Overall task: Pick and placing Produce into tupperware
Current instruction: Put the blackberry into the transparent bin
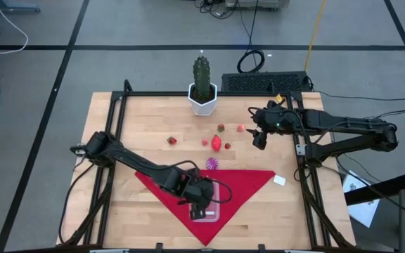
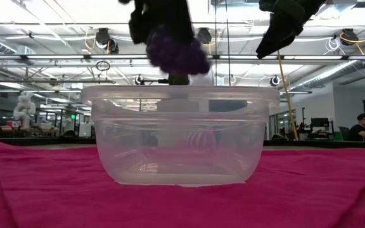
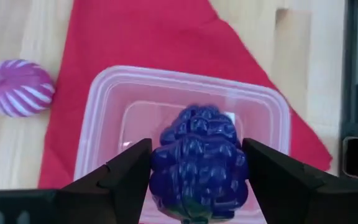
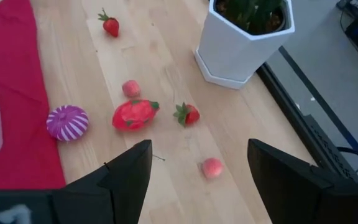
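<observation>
Grapes in left claw, above tupperware.

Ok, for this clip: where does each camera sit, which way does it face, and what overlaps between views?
High view: overhead, straight down on the table; both arms show, left gripper over the container.
Low view: table height, level through the container into the room; grapes hang above.
Left wrist view: looks past its fingers gripping the grapes.
Right wrist view: open right gripper above a strawberry and the pot.
Shared: both wrist views show the striped ball.
</observation>
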### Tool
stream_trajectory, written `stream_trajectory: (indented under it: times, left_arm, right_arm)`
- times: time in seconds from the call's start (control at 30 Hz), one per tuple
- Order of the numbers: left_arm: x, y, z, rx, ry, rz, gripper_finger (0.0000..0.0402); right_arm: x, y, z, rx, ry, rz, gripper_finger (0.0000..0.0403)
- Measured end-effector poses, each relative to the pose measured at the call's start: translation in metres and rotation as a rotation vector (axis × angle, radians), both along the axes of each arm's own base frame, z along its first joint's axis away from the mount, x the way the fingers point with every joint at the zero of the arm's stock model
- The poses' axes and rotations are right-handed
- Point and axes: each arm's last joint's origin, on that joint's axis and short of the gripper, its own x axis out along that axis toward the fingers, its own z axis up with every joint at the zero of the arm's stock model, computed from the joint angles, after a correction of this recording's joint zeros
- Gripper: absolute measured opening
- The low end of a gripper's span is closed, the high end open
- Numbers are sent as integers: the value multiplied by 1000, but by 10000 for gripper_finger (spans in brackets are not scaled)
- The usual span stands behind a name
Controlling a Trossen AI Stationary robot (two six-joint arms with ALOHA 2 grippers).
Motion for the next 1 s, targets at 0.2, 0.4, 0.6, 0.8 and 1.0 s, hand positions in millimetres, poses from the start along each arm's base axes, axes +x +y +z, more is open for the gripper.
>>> stream_trajectory:
  times: [0.2,0.4,0.6,0.8,1.0]
  left_arm:
    - [9,1,-20,11,32,8,251]
    - [15,3,-33,14,53,6,251]
    - [17,6,-41,8,88,18,251]
    - [18,6,-40,12,70,23,251]
    - [22,4,-55,7,90,21,251]
  right_arm:
    - [-1,0,-1,3,8,-1,254]
    - [-2,1,-2,29,16,-14,254]
    - [-2,2,-2,63,11,20,254]
    - [-2,2,-2,64,12,21,254]
    - [-2,2,-2,64,12,21,254]
